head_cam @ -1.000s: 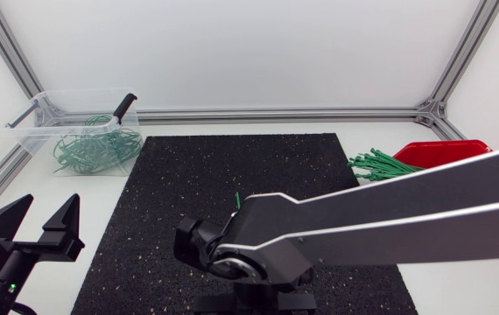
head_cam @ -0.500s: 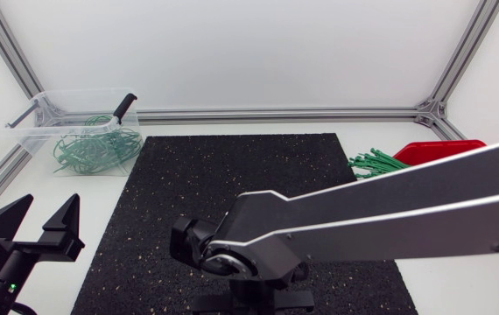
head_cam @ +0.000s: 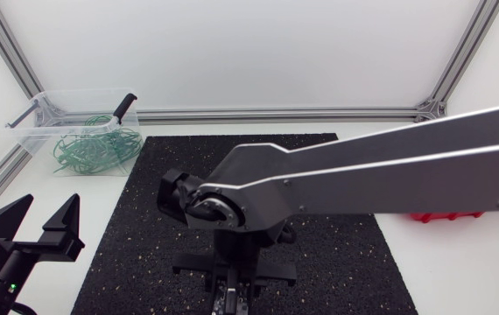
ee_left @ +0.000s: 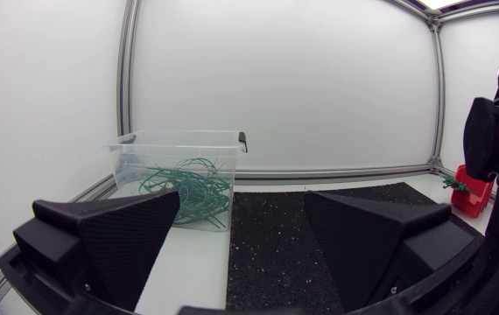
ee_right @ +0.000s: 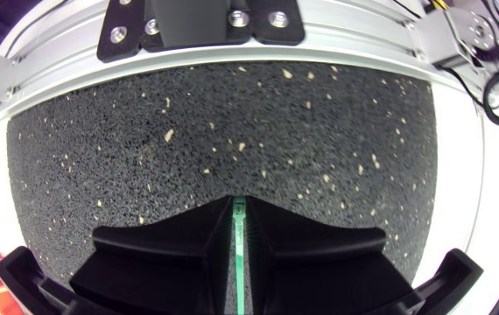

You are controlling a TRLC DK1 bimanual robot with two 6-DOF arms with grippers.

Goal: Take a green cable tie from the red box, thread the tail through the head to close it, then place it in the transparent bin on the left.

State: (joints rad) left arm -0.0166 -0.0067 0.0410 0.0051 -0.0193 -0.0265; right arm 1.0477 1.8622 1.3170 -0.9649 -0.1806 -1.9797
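Two grippers show. The right gripper (ee_right: 239, 217) is clamped on one green tie (ee_right: 240, 254), a finger pressed to it from each side. The tie shows as a straight strip running out between the fingertips, its head (ee_right: 240, 208) just past them, over the speckled mat (ee_right: 188, 131); whether it touches the mat cannot be told. From above, the right arm (head_cam: 363, 175) comes in at three o'clock and crosses the mat, with its gripper at the mat's six o'clock edge. The left gripper (head_cam: 52, 203) stands off the mat at about eight o'clock, its fingers spread wide apart. The bin (head_cam: 35, 109) sits at ten o'clock from the mat and holds a tangle of ties (head_cam: 92, 149), with a black handle (head_cam: 125, 105) on its right rim. The box (head_cam: 446, 215) peeps from under the right arm at three o'clock.
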